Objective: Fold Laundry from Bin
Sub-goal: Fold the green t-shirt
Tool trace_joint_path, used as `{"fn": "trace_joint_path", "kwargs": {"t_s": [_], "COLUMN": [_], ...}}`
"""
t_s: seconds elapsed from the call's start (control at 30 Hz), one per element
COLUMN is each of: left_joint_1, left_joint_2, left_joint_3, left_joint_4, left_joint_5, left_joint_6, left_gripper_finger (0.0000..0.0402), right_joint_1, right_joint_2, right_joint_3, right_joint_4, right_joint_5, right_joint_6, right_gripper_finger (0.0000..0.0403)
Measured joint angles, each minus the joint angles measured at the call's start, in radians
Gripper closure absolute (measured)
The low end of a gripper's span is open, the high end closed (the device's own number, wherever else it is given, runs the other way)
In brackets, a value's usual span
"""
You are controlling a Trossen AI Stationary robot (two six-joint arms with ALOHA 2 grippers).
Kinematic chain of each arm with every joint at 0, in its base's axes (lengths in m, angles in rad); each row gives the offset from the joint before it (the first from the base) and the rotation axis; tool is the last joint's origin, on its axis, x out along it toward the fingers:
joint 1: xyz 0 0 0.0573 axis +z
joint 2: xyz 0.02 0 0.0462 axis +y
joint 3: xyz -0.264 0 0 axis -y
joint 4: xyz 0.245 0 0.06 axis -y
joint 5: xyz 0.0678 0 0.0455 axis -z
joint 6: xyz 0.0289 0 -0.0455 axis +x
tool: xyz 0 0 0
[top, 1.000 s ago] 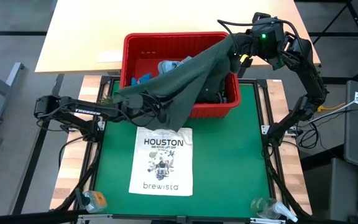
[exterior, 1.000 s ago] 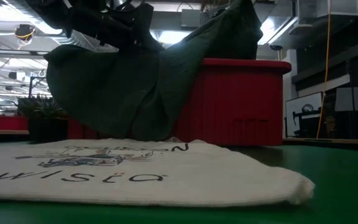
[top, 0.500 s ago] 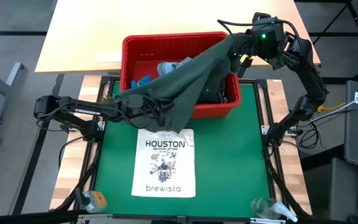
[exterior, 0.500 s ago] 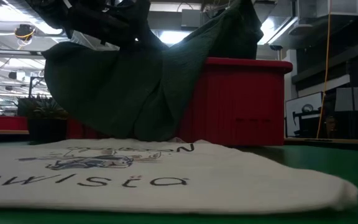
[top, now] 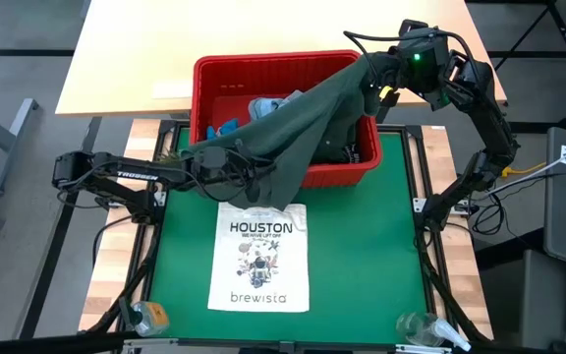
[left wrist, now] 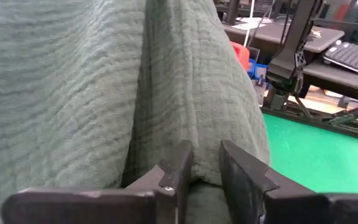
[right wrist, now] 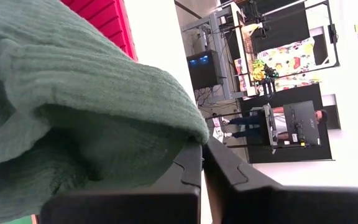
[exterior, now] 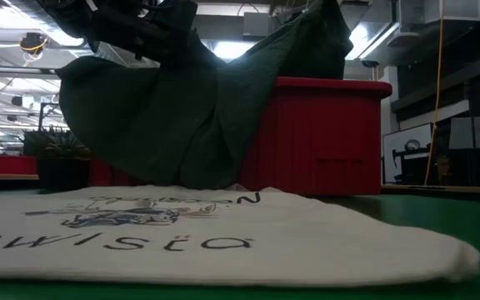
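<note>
A green mat (top: 362,256) covers the work surface inside a dark frame; pale wooden boards (top: 106,265) show at the left and right edges, and a light wooden desk (top: 136,59) adjoins the far edge. A white rectangular cloth tote bag printed "HOUSTON brewista" (top: 259,256) lies flat on the mat, near its middle towards the near edge. Two clear plastic bottles (top: 145,317) are placed at the near corners. In the low view a hall with ceiling lights and a potted plant (exterior: 52,158) is seen beyond the surface.

The red rectangular plastic bin with slotted sides (top: 224,74) is set at the far edge of the mat. A light blue denim garment (top: 268,104) and a bright blue garment (top: 226,126) lie inside it. The dark green woven garment (top: 303,123) is stretched in the air across the bin, from its far right corner to beyond its near left corner, with a fold hanging down to the tote bag's far edge.

The right gripper (top: 373,79) is closed on the garment's upper end above the far right corner. The left gripper (top: 226,165) is seen at the lower end, its fingers (left wrist: 179,163) standing narrowly apart with green cloth between them; a firm grip cannot be confirmed.

Compared with one second earlier, the tote bag is shifted slightly towards the right and near edges, and the left gripper's gap is narrower.
</note>
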Motion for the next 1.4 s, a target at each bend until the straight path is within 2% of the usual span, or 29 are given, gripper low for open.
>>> {"fn": "trace_joint_path", "kwargs": {"t_s": [0.27,0.53,0.83,1.1,1.4], "left_joint_1": [0.023,0.028,0.067,0.113,0.119], "left_joint_2": [0.000,-0.002,-0.073,-0.125,-0.276], "left_joint_3": [-0.002,-0.005,-0.003,-0.001,0.002], "left_joint_4": [0.007,0.048,0.050,0.044,0.051], "left_joint_5": [0.024,0.029,0.026,0.083,0.088], "left_joint_6": [-0.001,0.002,0.027,0.022,0.022], "left_gripper_finger": [0.0397,0.0401,0.0401,0.0401,0.0401], "right_joint_1": [0.000,0.000,0.000,0.000,0.000], "right_joint_2": [0.000,0.000,0.000,0.000,0.000], "right_joint_3": [0.000,0.000,0.000,0.000,0.000], "right_joint_4": [0.000,0.000,0.000,0.000,0.000], "right_joint_5": [0.000,0.000,0.000,0.000,0.000], "right_joint_6": [0.000,0.000,0.000,0.000,0.000], "right_gripper_finger": [0.0400,0.0400,0.0400,0.0400,0.0400]}}
